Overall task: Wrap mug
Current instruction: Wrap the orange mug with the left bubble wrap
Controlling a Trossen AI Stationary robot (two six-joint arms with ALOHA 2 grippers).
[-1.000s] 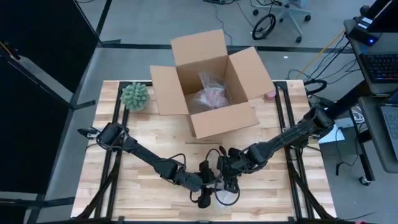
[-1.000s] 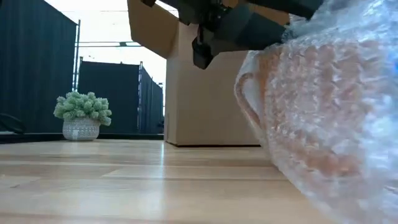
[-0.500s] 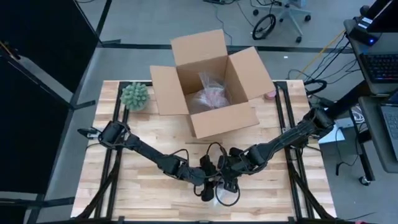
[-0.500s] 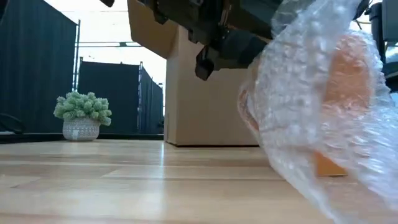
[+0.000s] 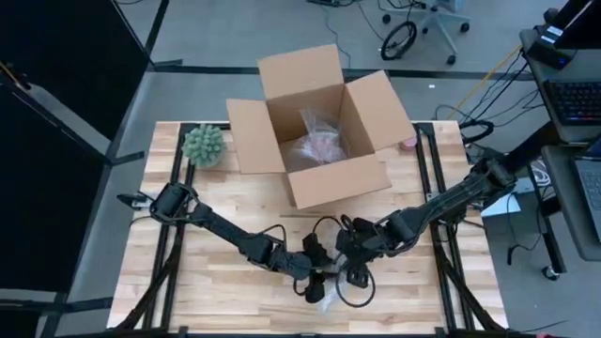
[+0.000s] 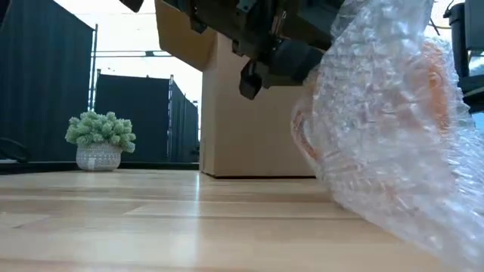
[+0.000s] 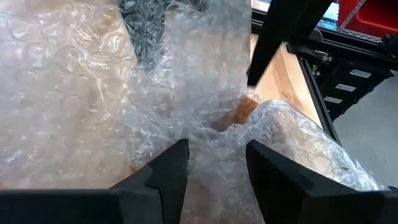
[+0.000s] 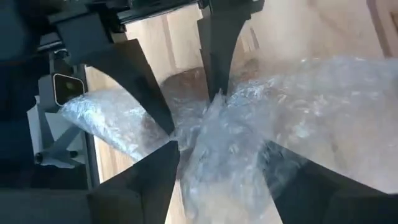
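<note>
Two tools meet at the counter's [image 5: 188,282] near edge, mid-width. Left tool [image 5: 315,289]: fingers [image 7: 165,171] parted, bubble wrap [image 6: 393,143] bunched between them, clamped. Right tool [image 5: 357,275]: fingers [image 8: 146,177] likewise spread around a fold of the wrap. Mug [image 6: 435,83]: orange, swathed in the wrap, held tilted above the counter at the near edge between both tools. Cardboard box [image 5: 319,127]: flaps open, at the far edge, centre, holding a clear plastic bundle [image 5: 319,143]. Potted plant [image 5: 204,145]: far left corner, just beside the box.
</note>
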